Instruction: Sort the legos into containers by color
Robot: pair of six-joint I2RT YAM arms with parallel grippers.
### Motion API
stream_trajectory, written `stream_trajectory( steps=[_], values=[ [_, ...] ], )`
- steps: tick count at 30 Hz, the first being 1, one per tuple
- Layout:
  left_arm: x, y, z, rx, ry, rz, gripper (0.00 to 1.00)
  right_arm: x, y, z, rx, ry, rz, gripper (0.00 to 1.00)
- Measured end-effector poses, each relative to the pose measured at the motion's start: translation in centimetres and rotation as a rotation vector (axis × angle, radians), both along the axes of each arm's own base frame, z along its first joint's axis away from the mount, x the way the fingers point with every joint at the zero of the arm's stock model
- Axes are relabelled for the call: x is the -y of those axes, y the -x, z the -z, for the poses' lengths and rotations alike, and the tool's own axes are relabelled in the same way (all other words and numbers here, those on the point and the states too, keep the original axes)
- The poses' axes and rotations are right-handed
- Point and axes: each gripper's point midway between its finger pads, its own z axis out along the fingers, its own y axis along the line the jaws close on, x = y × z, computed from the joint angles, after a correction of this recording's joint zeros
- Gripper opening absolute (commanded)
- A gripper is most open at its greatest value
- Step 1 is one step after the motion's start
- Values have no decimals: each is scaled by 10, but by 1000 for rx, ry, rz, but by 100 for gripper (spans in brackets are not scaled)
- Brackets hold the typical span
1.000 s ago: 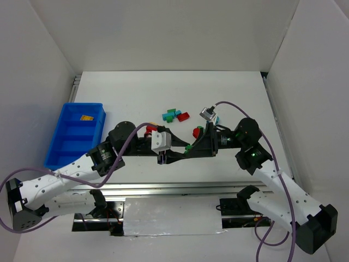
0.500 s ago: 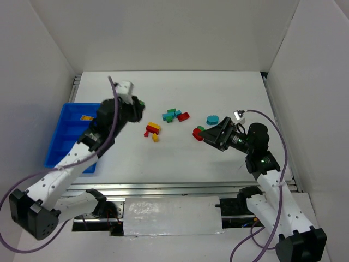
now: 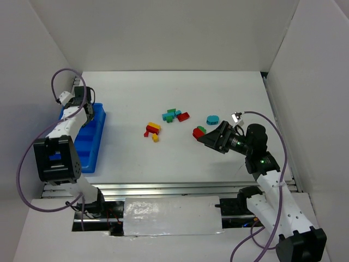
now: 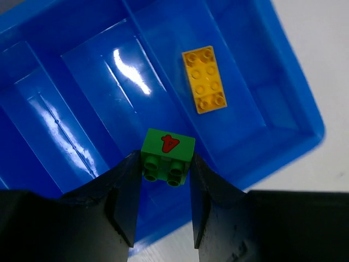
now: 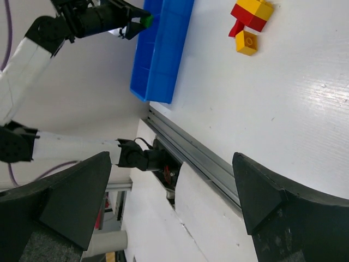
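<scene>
Green brick (image 4: 167, 155): left gripper (image 4: 164, 170) is clamping it at lower centre of the wrist view, about over a divider of the blue tray (image 4: 289, 103), near the yellow brick (image 4: 204, 80), and is best shifting frame-left over the neighbouring compartment (image 4: 103, 98) before releasing; right gripper (image 5: 172, 169) is gaping wide, empty.

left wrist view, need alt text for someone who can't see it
The left pincer grips a small green brick with a red mark on top, over a blue divided tray. A flat yellow brick lies in the tray's end compartment, and white table shows at the right edge.
</scene>
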Motion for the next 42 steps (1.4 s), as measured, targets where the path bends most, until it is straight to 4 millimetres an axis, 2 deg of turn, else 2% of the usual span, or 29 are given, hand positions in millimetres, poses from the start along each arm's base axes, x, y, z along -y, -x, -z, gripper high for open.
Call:
stream_trajectory(
  steps=[2,5,7,8,10,11,13,14,16,20,22,26,29,31,33,35,38,40,42],
  values=[
    [-10,1,12,-29,7,-48,1,0,1,2,4,9,-5,100],
    [-18,5,18,-41,14,-90,11,1,3,3,13,20,-12,100],
    [-23,6,16,-26,14,-115,20,1,4,4,15,27,-17,100],
    [-24,7,16,-20,15,-128,29,1,4,4,15,28,-18,100],
    [-26,9,19,-20,18,-140,37,0,4,5,15,29,-24,100],
    [-27,10,22,-24,20,-143,48,0,5,5,17,29,-26,100],
    [-27,13,28,-34,24,-148,58,0,6,5,17,28,-32,100],
    [-27,14,31,-39,28,-153,69,0,6,5,17,28,-34,100],
    [-27,14,36,-46,33,-156,77,0,6,5,20,31,-36,100],
    [-26,14,39,-52,39,-163,99,-1,4,9,13,39,-38,100],
    [-26,14,36,-43,41,-167,100,-1,1,12,-1,42,-38,100],
    [-23,18,3,22,34,-142,100,1,-13,31,-71,71,-1,100],
    [-9,12,-48,135,17,-53,99,4,-30,57,-151,152,70,100],
    [14,4,-86,215,7,67,99,-3,-38,69,-185,228,91,100],
    [49,-3,-124,285,-2,227,100,-19,-43,74,-194,310,70,100],
    [89,-6,-154,327,-24,385,99,-39,-50,73,-165,396,42,100],
    [137,8,-173,346,-32,589,99,-74,-64,71,-90,518,-8,99],
    [143,28,-172,339,-38,651,100,-100,-75,73,-37,602,-48,97],
    [136,50,-169,328,-56,657,99,-125,-89,82,3,676,-87,94]
  ],
)
